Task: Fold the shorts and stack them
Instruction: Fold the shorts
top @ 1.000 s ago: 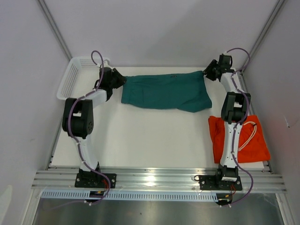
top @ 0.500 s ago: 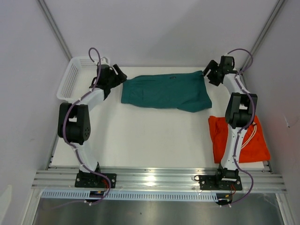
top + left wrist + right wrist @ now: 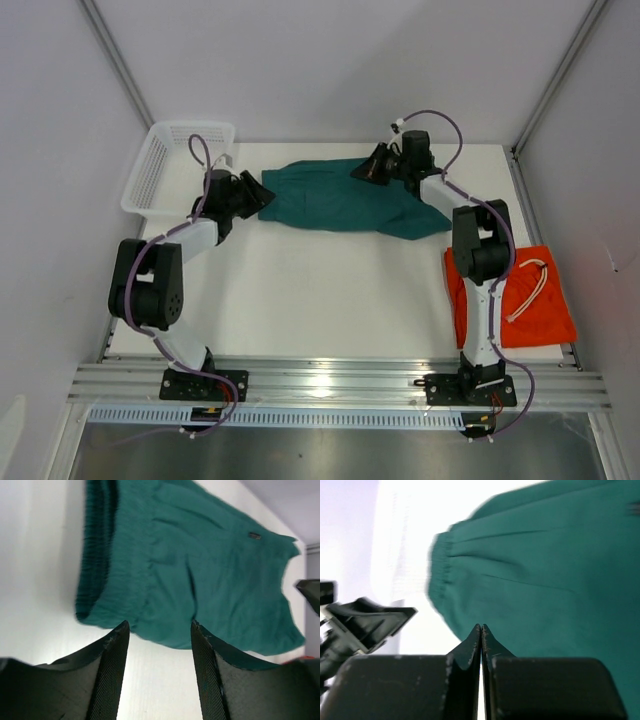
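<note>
The teal shorts (image 3: pixel 330 200) lie spread flat across the far middle of the table, waistband to the left. My left gripper (image 3: pixel 264 191) stands open at the waistband end; in the left wrist view its fingertips (image 3: pixel 159 626) frame the near hem of the teal shorts (image 3: pixel 210 565) with bare table between them. My right gripper (image 3: pixel 366 171) hovers over the shorts' far edge near the middle. Its jaws (image 3: pixel 481 627) are shut, with no fabric visible between them, above the teal shorts (image 3: pixel 545 565). The orange-red shorts (image 3: pixel 540 310) with a white drawstring lie at the right, partly behind the right arm.
A white mesh basket (image 3: pixel 160 170) stands at the far left corner, just beyond the left arm. The table's aluminium front rail (image 3: pixel 330 380) carries both arm bases. Grey walls close in on both sides and at the back.
The right arm swung left from the shorts' far right corner to over the middle of their far edge, and its jaws shut. The left gripper opened and slid slightly nearer along the waistband.
</note>
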`<state>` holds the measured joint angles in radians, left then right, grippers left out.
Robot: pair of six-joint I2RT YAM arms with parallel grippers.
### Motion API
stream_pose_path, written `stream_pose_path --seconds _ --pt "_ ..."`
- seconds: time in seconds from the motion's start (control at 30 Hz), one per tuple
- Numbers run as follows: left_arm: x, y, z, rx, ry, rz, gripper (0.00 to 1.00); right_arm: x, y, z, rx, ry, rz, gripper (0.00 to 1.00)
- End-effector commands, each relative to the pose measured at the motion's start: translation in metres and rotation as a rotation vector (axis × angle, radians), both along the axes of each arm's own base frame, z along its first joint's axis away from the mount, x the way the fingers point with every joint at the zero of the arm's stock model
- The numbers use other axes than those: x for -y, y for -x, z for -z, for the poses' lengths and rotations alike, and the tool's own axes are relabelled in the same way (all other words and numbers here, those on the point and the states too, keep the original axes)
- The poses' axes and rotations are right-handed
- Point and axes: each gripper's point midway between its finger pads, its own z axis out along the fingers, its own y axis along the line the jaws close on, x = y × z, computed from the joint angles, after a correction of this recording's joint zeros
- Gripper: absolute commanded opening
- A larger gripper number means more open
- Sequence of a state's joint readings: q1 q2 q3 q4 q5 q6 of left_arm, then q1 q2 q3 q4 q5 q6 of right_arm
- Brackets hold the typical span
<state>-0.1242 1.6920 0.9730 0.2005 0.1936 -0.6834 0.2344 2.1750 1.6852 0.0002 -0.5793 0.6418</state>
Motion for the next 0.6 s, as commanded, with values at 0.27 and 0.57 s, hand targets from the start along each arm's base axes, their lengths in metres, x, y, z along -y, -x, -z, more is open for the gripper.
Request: stream_pose_path --seconds 0.27,0.57 --pt "0.036 -0.049 -0.017 0.078 0.132 0.103 0.50 -0.084 0.005 0.030 -0.027 -0.277 -0.187 0.00" --pt "0.050 -0.076 0.032 -0.080 0.110 0.086 0.47 -0.081 0.008 0.111 -0.225 -0.114 -0.090 0.00"
